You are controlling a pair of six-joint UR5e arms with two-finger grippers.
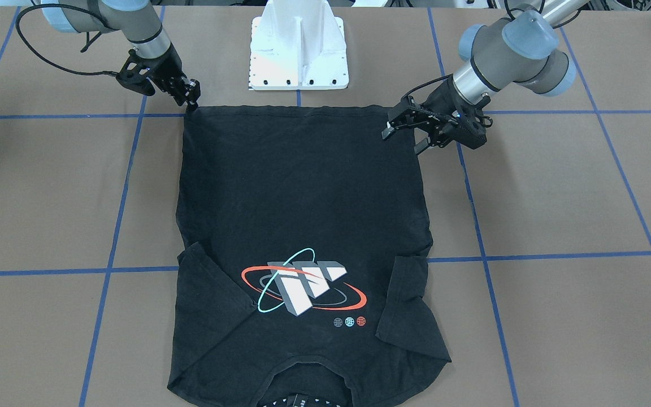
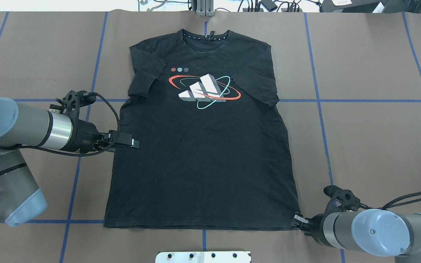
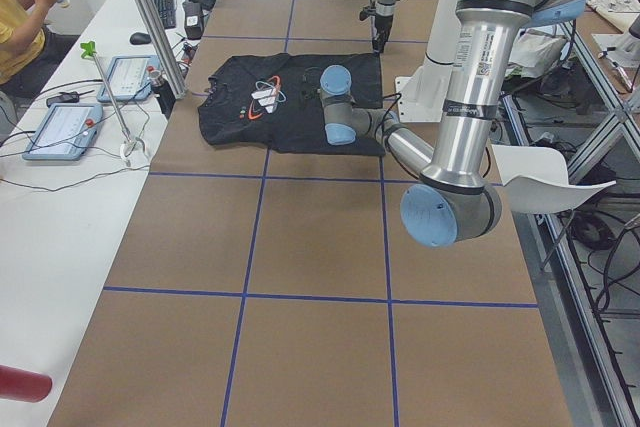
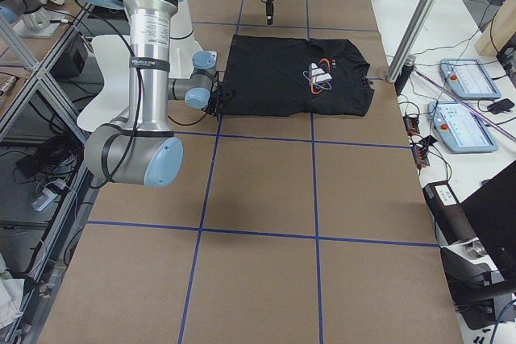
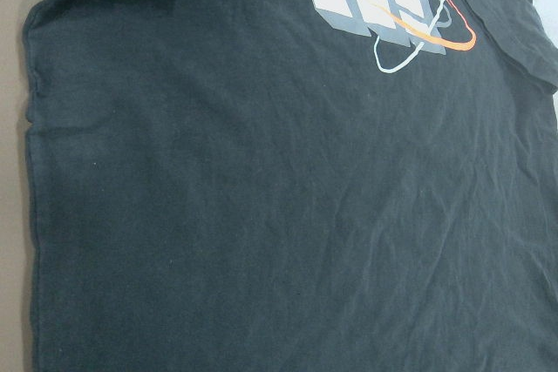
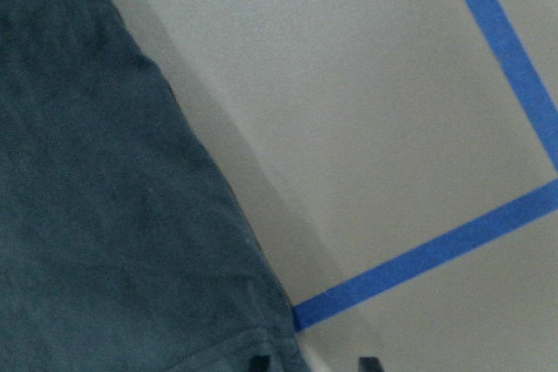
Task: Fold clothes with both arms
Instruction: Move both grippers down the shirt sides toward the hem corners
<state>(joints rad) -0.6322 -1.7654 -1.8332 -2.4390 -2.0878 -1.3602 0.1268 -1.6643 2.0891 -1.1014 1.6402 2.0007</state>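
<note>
The black T-shirt [image 1: 303, 198] lies flat and face up on the brown table, its collar away from the robot and its orbit graphic [image 2: 205, 92] showing. My left gripper [image 1: 403, 138] hangs open and empty just over the shirt's left side edge, between sleeve and hem; it also shows in the overhead view [image 2: 132, 143]. Its wrist view holds mostly shirt cloth [image 5: 261, 215]. My right gripper [image 1: 191, 103] is down at the shirt's right hem corner [image 2: 294, 224]. In its wrist view the fingertips [image 6: 257, 361] stand apart beside that corner, and the cloth lies flat.
The white mounting base [image 1: 299, 51] stands just behind the hem. Blue tape lines [image 2: 320, 100] cross the brown table. A side table with tablets [image 3: 60, 127] and a seated person [image 3: 20, 27] are past the collar end.
</note>
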